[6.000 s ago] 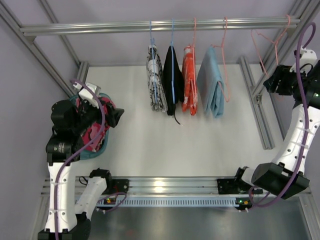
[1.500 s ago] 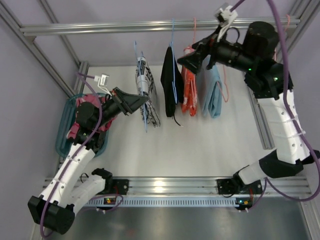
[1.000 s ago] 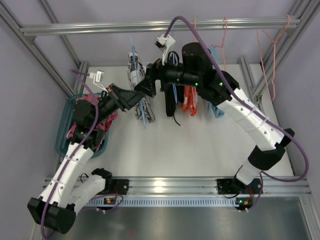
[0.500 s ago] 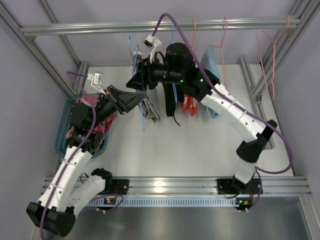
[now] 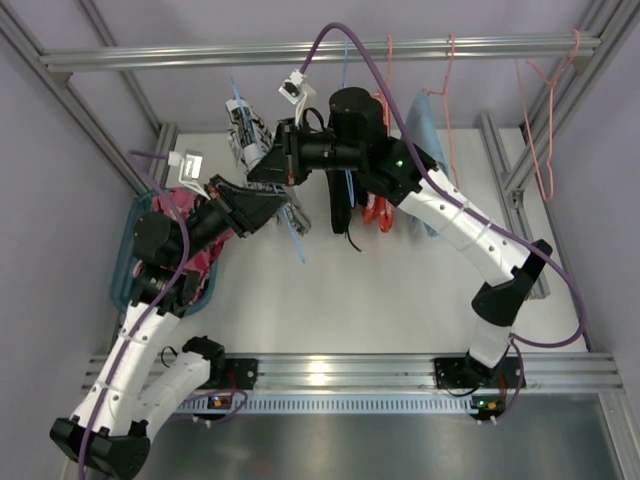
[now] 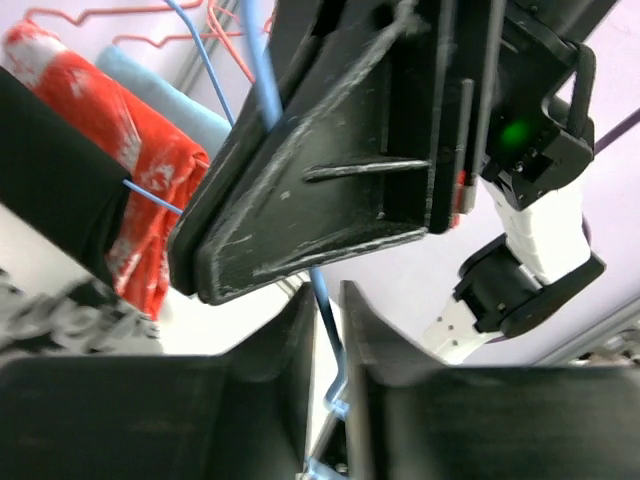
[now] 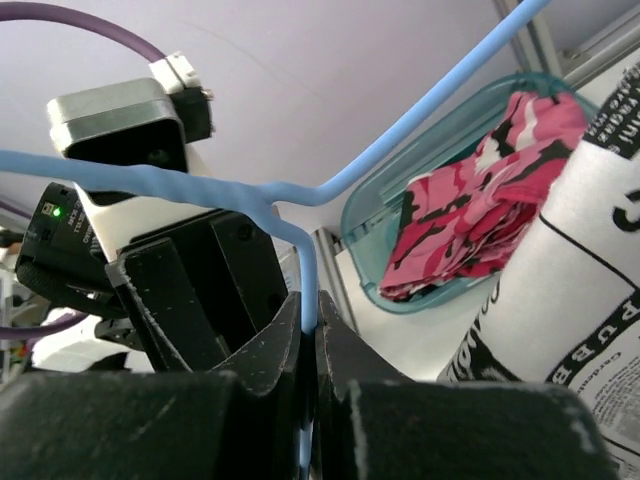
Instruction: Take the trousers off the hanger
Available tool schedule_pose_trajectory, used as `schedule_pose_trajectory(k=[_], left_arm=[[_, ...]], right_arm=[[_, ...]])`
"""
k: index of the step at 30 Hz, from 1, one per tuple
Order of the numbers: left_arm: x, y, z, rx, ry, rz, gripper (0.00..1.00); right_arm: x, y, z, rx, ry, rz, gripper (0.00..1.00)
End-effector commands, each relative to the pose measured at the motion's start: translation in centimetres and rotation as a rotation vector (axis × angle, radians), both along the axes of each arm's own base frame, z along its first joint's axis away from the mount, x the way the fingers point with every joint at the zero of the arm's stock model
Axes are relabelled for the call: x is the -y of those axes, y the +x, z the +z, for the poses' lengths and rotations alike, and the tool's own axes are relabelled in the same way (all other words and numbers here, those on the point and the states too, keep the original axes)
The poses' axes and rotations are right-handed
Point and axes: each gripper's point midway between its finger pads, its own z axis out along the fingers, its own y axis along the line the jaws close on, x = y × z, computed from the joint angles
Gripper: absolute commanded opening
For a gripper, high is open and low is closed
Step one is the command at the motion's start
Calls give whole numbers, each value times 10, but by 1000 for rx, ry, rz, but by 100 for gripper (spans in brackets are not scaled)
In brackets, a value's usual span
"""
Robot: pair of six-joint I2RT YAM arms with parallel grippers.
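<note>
Both arms clamped the blue hanger (image 7: 150, 180): right gripper (image 7: 310, 305) shut near its neck, left gripper (image 6: 328, 300) narrowed on the wire lower down. This apparently steadied it for stripping the white printed trousers (image 7: 560, 320) at eleven o'clock. The pink trousers (image 7: 470, 215) filled the teal basket (image 5: 120, 280) at nine.

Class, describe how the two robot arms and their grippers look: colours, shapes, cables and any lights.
The left arm and right arm have white tubular links joined by black cylindrical joints. A purple cable runs along each. The left gripper and right gripper are black and wedge-shaped, each with a small white camera box. A green light glows on the right arm.
</note>
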Motion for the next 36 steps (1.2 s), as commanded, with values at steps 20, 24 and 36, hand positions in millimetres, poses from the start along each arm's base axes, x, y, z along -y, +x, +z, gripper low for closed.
schedule_pose_trajectory(k=[20, 24, 36], left_arm=[[-79, -40, -68, 412, 638, 371, 67], [-71, -33, -91, 437, 702, 313, 70], [-62, 10, -96, 516, 624, 392, 73]], right_arm=[[26, -9, 82, -86, 208, -53, 0], [28, -2, 87, -93, 216, -96, 0], [37, 6, 107, -90, 252, -183, 0]])
